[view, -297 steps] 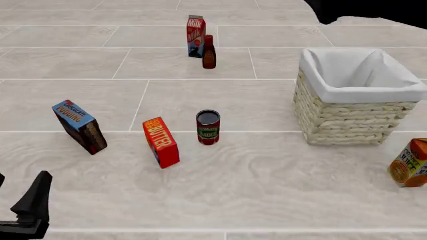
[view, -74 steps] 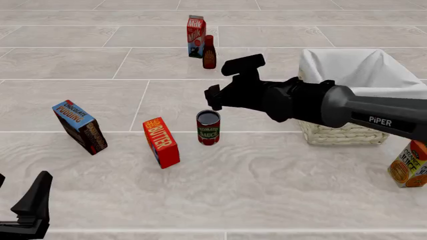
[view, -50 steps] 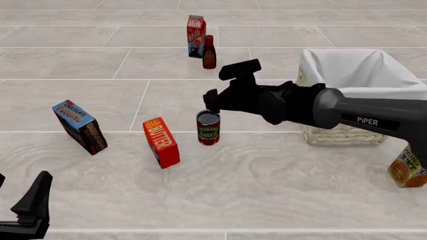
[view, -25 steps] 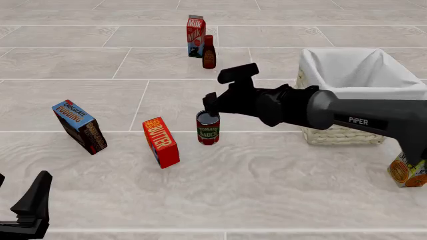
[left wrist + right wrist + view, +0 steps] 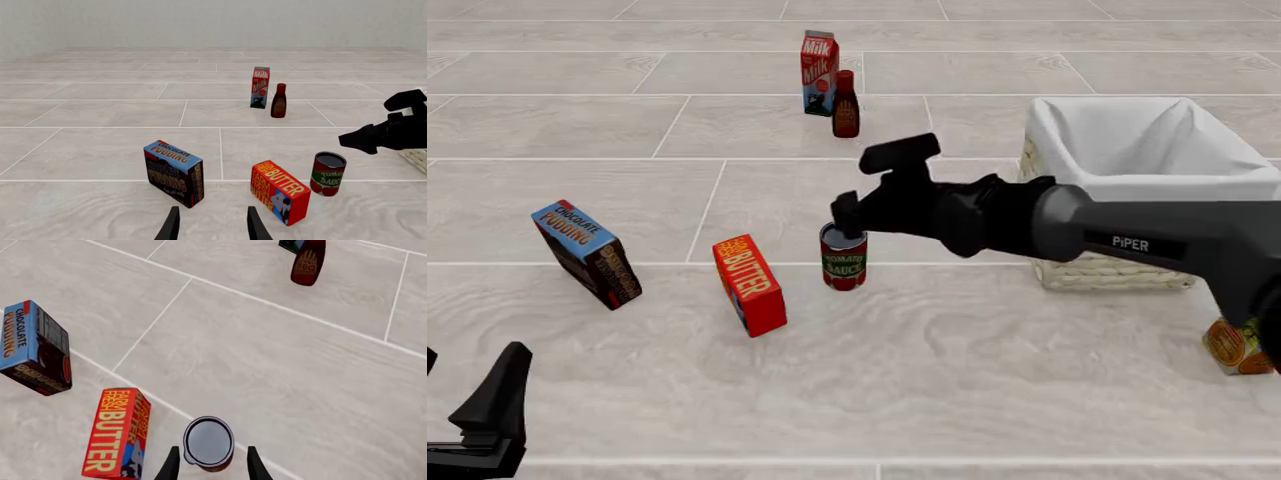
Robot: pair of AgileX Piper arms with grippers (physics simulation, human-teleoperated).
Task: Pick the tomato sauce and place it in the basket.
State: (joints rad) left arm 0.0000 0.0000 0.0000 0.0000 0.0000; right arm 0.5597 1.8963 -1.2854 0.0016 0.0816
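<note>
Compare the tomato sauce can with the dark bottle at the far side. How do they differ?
The tomato sauce is a short, wide can with an open-looking dark metal top; the bottle is taller and slimmer, narrowing to a red cap. The can has a red label with a green band; the bottle is dark red-brown. The right gripper hangs open above the can, while the bottle stands beside the milk carton. Both stand upright.

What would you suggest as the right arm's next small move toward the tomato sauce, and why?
Probably ease straight down. The right gripper is open, its fingers flanking the tomato sauce near its top, and the can stands upright. Lowering first should put the fingers around its body before closing.
</note>
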